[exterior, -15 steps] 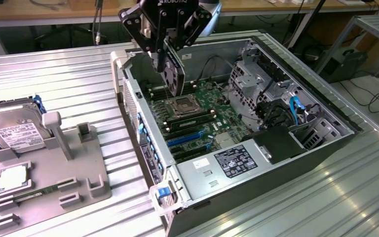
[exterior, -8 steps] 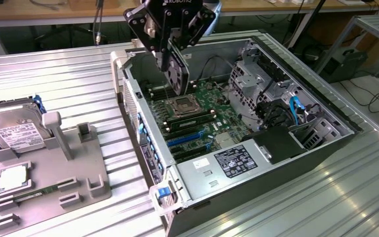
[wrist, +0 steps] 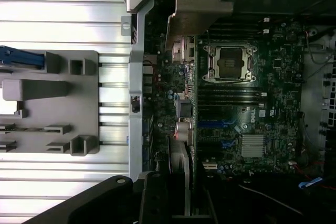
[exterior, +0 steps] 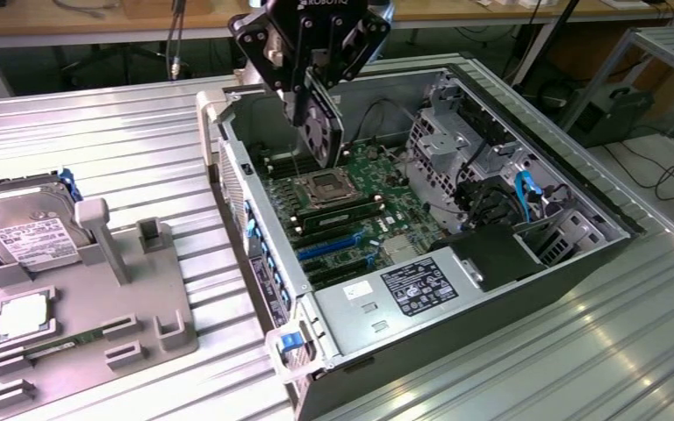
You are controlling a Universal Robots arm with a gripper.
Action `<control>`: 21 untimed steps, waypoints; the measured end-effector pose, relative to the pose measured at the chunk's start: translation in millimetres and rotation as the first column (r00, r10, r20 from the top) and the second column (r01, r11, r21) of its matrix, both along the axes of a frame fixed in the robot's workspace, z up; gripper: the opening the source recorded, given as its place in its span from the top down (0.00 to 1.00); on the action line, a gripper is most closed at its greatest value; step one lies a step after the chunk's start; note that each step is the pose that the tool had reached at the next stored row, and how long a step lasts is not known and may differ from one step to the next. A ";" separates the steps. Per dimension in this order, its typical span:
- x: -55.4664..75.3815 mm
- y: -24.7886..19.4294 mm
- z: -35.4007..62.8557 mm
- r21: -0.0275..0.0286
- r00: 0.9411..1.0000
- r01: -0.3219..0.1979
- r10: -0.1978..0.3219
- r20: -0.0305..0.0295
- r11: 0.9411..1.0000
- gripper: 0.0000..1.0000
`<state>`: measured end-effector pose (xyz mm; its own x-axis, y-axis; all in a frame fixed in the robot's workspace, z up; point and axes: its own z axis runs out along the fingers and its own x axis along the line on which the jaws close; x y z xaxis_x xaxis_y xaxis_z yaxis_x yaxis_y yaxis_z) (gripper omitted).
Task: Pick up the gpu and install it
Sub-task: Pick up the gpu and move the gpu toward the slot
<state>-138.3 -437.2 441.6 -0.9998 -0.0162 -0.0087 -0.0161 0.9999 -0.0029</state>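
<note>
Currently held: thin flat dark gpu card (exterior: 327, 140) with silver end bracket, clamped in my black gripper (exterior: 299, 110); open grey computer case (exterior: 583, 263) and green motherboard (exterior: 367, 193) directly beneath.

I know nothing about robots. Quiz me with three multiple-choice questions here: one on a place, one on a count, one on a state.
1. Where is the gpu? A. on the floor B. hanging over the open computer case C. in a person's hand
2. How many hard drives stand on the grey holder? A. one B. three C. five
3. The pincer is: A. open and empty B. shut on the gpu C. resting on the floor
Answers: 1 B, the card hangs above the motherboard; 2 A, just one stands there; 3 B, it grips the card's top edge.
</note>
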 end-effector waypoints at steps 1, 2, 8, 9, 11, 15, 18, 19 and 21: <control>0.9 0.0 0.0 0.000 1.000 0.000 0.000 0.000 1.000 0.72; 1.6 0.0 0.0 0.000 1.000 0.000 0.000 0.000 1.000 0.72; 6.4 0.0 0.0 0.000 1.000 0.000 0.000 0.000 1.000 0.72; 7.2 0.0 0.0 0.000 1.000 0.000 0.000 0.000 1.000 0.72; 8.8 0.0 -0.1 0.000 1.000 0.000 0.000 0.000 1.000 0.72; 12.1 0.0 -0.1 0.000 1.000 0.000 0.000 0.000 1.000 0.72; 14.7 0.0 -0.1 0.000 1.000 0.000 0.000 0.000 1.000 0.72; 15.5 0.0 -0.1 0.000 1.000 0.000 0.000 0.000 1.000 0.72; 17.2 0.0 -0.1 0.000 1.000 0.000 0.000 0.000 1.000 0.72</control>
<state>-121.2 -437.3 441.5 -0.9998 -0.0162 -0.0087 -0.0162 0.9999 -0.0029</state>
